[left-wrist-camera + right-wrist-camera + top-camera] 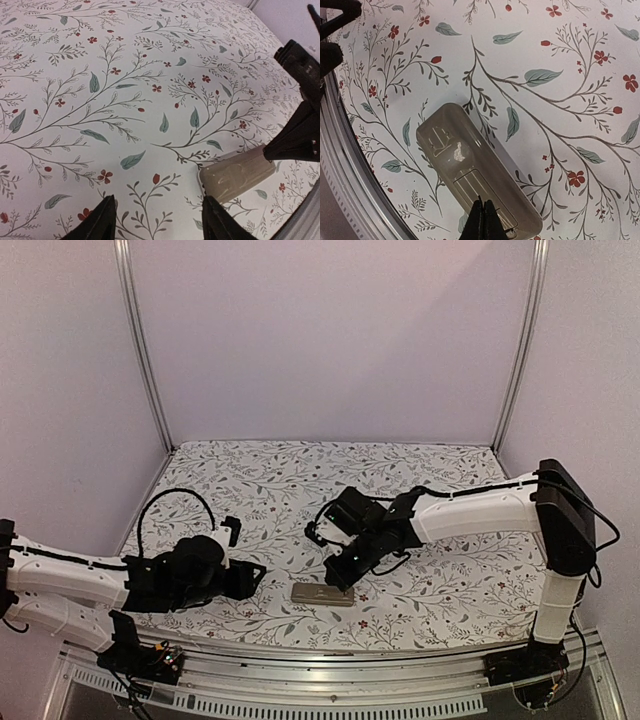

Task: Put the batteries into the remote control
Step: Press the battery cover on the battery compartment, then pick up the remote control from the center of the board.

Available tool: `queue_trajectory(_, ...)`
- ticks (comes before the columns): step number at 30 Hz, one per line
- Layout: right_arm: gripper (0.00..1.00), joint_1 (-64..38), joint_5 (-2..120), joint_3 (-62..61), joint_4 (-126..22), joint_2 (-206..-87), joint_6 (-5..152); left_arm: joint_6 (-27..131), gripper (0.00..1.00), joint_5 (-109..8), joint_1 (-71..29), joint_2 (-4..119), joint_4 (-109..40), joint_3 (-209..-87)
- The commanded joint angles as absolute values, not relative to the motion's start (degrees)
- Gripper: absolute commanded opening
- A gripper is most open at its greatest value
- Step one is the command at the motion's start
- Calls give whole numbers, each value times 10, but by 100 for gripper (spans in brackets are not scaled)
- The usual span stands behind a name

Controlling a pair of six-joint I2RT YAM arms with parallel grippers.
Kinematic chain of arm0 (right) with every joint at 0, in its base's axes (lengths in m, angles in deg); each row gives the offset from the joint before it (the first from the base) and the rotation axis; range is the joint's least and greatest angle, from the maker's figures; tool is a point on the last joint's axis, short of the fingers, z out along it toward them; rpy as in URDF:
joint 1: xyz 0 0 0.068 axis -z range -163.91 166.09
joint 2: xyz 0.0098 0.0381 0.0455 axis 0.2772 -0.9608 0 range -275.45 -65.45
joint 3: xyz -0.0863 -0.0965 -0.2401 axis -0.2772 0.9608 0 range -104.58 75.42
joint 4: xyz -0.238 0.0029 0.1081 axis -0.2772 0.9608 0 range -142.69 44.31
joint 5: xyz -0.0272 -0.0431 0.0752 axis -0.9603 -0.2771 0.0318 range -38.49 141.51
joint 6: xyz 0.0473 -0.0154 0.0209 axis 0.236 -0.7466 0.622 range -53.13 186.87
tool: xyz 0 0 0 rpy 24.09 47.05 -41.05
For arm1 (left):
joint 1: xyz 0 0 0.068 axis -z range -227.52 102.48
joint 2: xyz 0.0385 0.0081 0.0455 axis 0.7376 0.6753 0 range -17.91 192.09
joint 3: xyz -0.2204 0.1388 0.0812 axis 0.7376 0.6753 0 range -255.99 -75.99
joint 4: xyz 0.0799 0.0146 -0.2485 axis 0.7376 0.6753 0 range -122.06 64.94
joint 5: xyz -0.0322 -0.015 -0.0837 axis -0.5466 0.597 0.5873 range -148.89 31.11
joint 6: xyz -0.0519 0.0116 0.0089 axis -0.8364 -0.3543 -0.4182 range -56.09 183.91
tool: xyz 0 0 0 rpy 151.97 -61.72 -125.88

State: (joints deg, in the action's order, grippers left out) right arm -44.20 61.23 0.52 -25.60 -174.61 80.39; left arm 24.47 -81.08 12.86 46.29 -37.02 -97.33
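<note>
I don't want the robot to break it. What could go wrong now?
The right gripper is shut and seems to press on just one end of the remote control, so the remote might slide or tip. The remote lies near the front rail, and a push could shove it against that. The left gripper is open and empty close beside the remote, so the two arms might bump.

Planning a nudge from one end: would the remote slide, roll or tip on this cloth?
The remote control lies flat and looks rigid, so it probably slides rather than rolls. Long and slim, it may pivot; the cloth could drag.
</note>
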Motion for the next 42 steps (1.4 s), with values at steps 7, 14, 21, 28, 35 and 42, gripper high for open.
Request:
queue_trajectory(7,0,-436,629,21,-257,-1745,815,239,58,-816,135,473,-361,-969)
queue_trajectory(14,0,-433,637,74,-290,-1754,847,241,58,-813,135,478,-364,-971)
queue_trajectory(21,0,-429,639,80,-280,-1764,856,237,58,-811,135,474,-360,-969)
queue_trajectory(28,33,-459,625,-5,-278,-1716,768,240,59,-820,135,455,-354,-974)
queue_trajectory(35,71,-484,601,-63,-247,-1789,606,217,59,-861,135,379,-312,-959)
queue_trajectory(42,73,-484,578,-89,-238,-1847,524,197,61,-914,135,279,-273,-933)
